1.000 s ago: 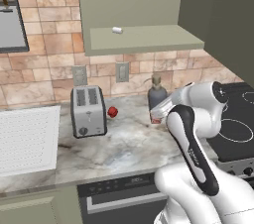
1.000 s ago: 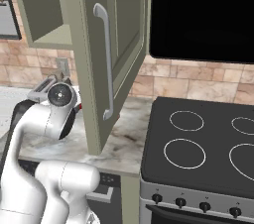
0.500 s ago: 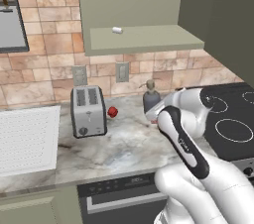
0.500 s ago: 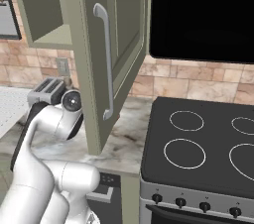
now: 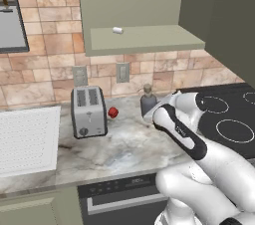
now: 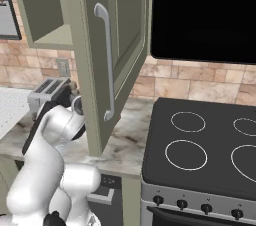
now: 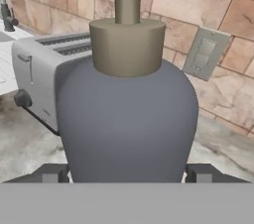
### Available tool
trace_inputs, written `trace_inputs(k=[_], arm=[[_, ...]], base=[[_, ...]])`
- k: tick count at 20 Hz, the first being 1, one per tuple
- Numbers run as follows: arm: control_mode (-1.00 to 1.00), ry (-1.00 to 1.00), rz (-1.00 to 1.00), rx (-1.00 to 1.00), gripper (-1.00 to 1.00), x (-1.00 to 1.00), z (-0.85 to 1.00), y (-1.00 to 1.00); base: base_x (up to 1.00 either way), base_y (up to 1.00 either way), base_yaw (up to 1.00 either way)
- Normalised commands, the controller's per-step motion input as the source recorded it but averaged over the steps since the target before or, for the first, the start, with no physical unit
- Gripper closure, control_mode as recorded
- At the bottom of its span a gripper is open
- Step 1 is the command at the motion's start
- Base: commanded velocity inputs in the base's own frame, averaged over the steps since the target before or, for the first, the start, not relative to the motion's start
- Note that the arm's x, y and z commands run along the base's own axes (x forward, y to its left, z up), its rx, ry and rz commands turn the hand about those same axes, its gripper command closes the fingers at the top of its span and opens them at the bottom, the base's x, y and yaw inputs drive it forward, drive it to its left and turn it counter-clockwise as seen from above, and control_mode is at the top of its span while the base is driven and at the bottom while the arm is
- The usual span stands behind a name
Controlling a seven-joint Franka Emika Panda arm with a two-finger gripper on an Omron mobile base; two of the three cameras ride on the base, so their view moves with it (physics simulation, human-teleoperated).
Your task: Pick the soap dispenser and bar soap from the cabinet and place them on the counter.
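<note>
While the two dark finger tips sit on either side of the dark grey-blue rounded soap dispenser bottle (image 7: 127,119), the gripper (image 7: 127,174) looks clenched on its lower body; the hand view shows a tip flush against each flank. In the left base view the dispenser (image 5: 148,102) is low over or on the grey-beige marbled stone counter (image 5: 114,149), near the back wall, between the silver two-slot toaster (image 5: 88,111) and the black glass stovetop (image 5: 229,119). Can't tell if its base touches the stone, the white arm (image 5: 179,129) hides it.

Handling, judged: rigid bottle, smooth curved wall, likely slippery; top-heavy-ish with the beige collar and thin pump stem. Best hold is where the fingers are now, across the narrower lower belly, not the neck or pump, which could wobble or press. Keep it upright when letting go.

Bar soap not located; the open sage-green wall cabinet (image 5: 144,15) has a small white cylinder (image 5: 117,30) on its shelf. A small round red ball (image 5: 113,113) lies just beside the toaster. The cabinet's panelled door (image 6: 112,55) with its long metal bar handle (image 6: 106,65) stands open close by the arm in the right base view.
</note>
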Motion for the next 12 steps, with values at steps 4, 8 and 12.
trace_inputs(k=[4, 8, 12], arm=[[-1.0, -0.03, 0.06, 0.0, 1.0, 0.28, -0.45, 0.0], [-1.0, -0.02, 0.07, 0.02, 1.0, 0.23, -0.42, 0.0], [-1.0, -0.03, 0.07, 0.02, 1.0, 0.2, -0.43, 0.0]], base=[[0.0, 0.0, 0.0], [0.0, 0.0, 0.0], [0.0, 0.0, 0.0]])
